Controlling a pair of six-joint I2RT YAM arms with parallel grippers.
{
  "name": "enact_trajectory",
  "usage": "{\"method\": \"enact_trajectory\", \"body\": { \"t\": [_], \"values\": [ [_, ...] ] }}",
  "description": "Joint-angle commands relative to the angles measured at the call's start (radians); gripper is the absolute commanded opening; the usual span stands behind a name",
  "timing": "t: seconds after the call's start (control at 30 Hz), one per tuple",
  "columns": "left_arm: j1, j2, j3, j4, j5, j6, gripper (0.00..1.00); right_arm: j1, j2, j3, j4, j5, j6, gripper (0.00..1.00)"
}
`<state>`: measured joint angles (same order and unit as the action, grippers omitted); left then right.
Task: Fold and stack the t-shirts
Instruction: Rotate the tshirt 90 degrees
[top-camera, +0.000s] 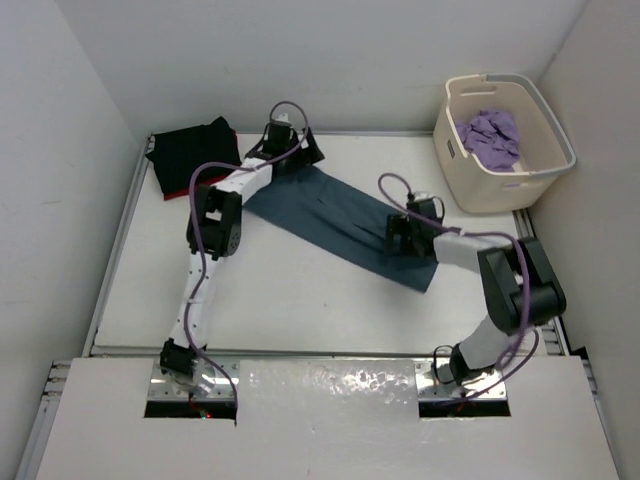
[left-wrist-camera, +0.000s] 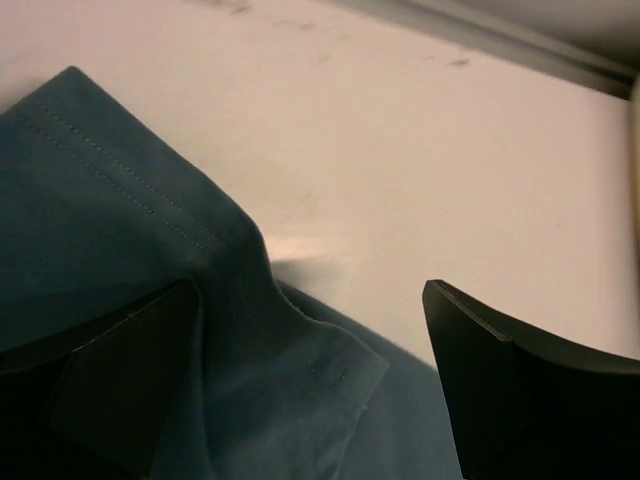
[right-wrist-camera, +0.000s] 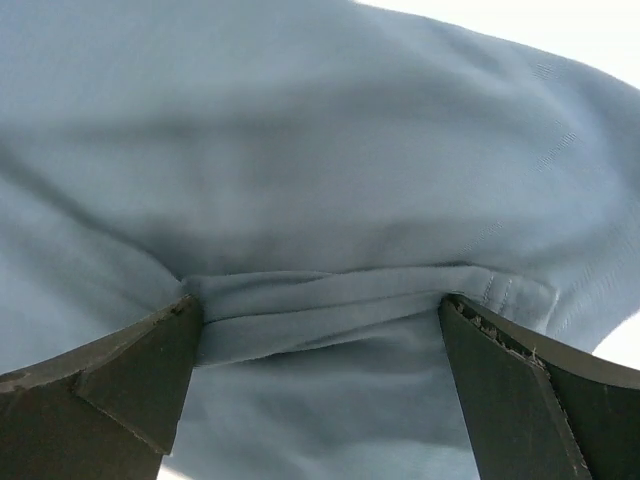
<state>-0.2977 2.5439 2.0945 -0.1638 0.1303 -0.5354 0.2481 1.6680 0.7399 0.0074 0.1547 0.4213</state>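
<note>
Fingers (right-wrist-camera: 100, 390) spread wide on right gripper (right-wrist-camera: 320, 300) and left gripper (left-wrist-camera: 310, 290), nothing clamped, slate shirt (top-camera: 330, 215) lying between both pairs

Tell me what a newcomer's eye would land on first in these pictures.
The slate blue-grey shirt lies stretched in a long diagonal band across the middle of the table. The left gripper is at its far end and the right gripper at its near end, both with jaws spread wide. At the far right stands the cream tub with the lavender shirt crumpled inside, and the black shirt lies in the far left corner.
</note>
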Motion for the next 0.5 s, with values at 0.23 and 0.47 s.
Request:
{"method": "enact_trajectory", "body": {
  "t": [0.23,0.47],
  "values": [
    [-0.147,0.347,0.335,0.377,0.173,-0.200,1.00,0.427,-0.175,-0.205,-0.123,-0.440,-0.007,0.99],
    [-0.153,0.391,0.346,0.483,0.092,-0.271,1.00,0.579,-0.062,-0.083,-0.067,-0.535,-0.041,0.99]
  ]
}}
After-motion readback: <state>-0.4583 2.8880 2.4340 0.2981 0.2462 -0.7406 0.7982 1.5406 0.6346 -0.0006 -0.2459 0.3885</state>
